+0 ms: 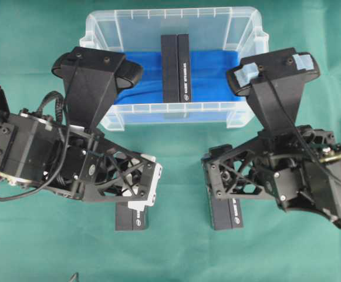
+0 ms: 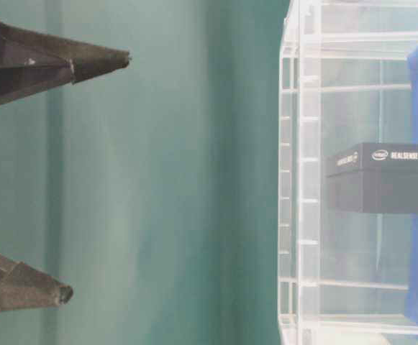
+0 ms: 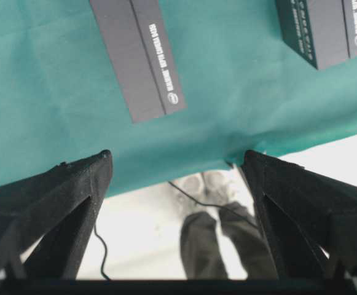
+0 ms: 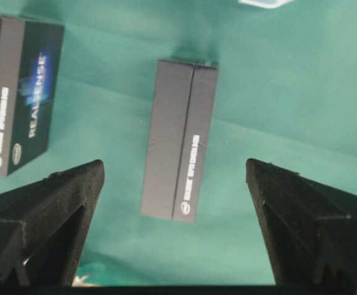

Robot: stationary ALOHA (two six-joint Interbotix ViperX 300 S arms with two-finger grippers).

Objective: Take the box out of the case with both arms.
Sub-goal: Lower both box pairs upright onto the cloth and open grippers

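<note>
Green cloth covers the counter (image 1: 176, 258) beneath me, and on it, toward twelve o'clock in the overhead view, stands the case (image 1: 103, 26), a clear plastic bin with rim handles and a blue sheet (image 1: 211, 73) lining its floor. One black box (image 1: 175, 67) stands on edge in the middle of the case, running from twelve to six o'clock across the blue sheet. From the table-level view I read "RealSense Depth" on it through the clear wall.

Two more black boxes lie outside the case on the cloth. One, the left box (image 1: 131, 218), sits at about seven o'clock from the case, partly under my left gripper (image 1: 149, 183). The other, the right box (image 1: 226, 211), sits at about five o'clock, partly under my right gripper (image 1: 208, 173).

My left fingers (image 3: 74, 184) are spread wide with nothing between them; through the left wrist camera I see cloth, the counter's edge, the floor and a person's legs beyond it, and the two outside boxes up at twelve o'clock. My right fingers (image 4: 67, 190) are likewise spread and empty, and the right box lies on the cloth between them but further off, touching neither. Both grippers hang above the cloth on the six o'clock side of the case, well apart from the box inside it.
</note>
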